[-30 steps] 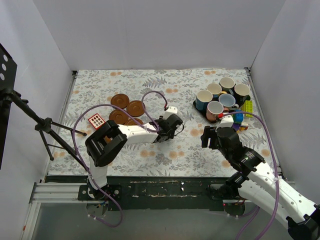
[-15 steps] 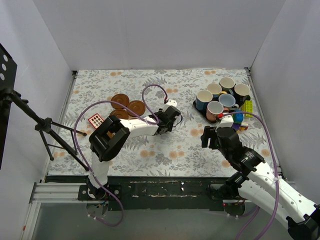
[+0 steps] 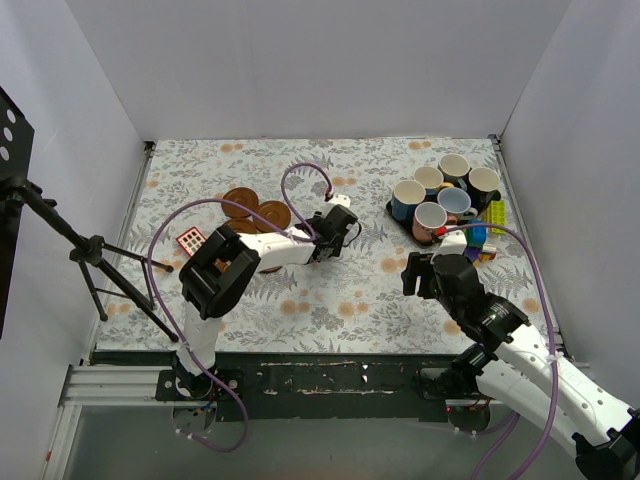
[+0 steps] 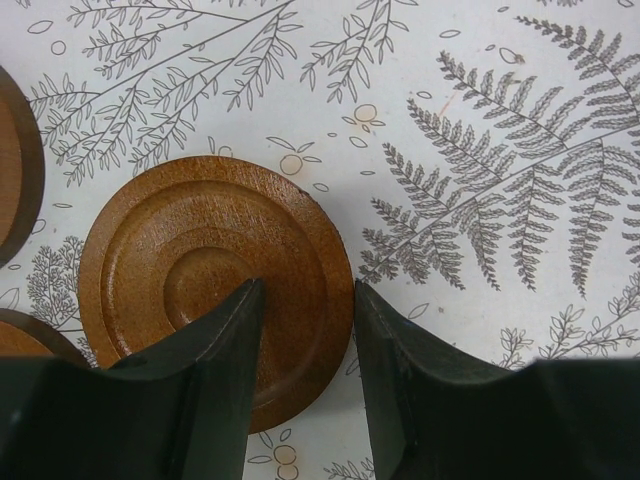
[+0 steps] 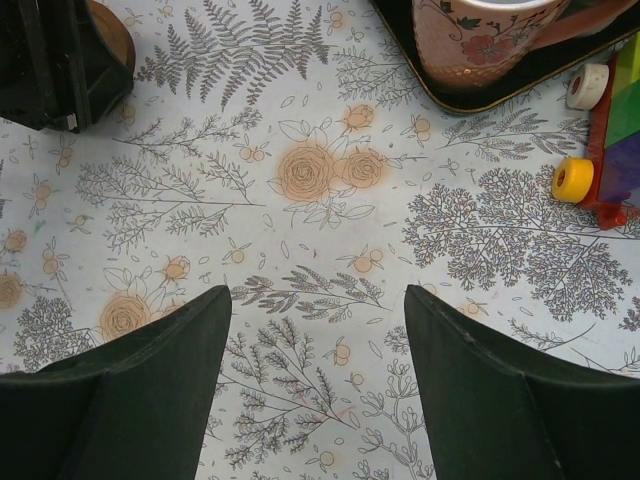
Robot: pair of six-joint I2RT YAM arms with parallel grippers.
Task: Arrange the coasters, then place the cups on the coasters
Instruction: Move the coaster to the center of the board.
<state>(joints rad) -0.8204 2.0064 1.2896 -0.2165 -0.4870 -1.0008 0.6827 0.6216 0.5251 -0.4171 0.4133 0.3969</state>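
Left end effector (image 4: 303, 292) pinching round reddish-brown wooden coaster (image 4: 190, 240) at rim, over floral-print tabletop (image 3: 340, 295). Right end effector (image 5: 318, 300) spread, empty. Colourful ceramic mugs (image 3: 430, 216) clustered on dark tray (image 3: 392, 212), far right. White walls (image 3: 320, 70) enclose.

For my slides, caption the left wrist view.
Left end effector grips one brown coaster by its rim, against a fern-print tablecloth.

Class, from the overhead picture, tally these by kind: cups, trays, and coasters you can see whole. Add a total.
cups: 6
tray: 1
coasters seen whole: 2
Total: 9
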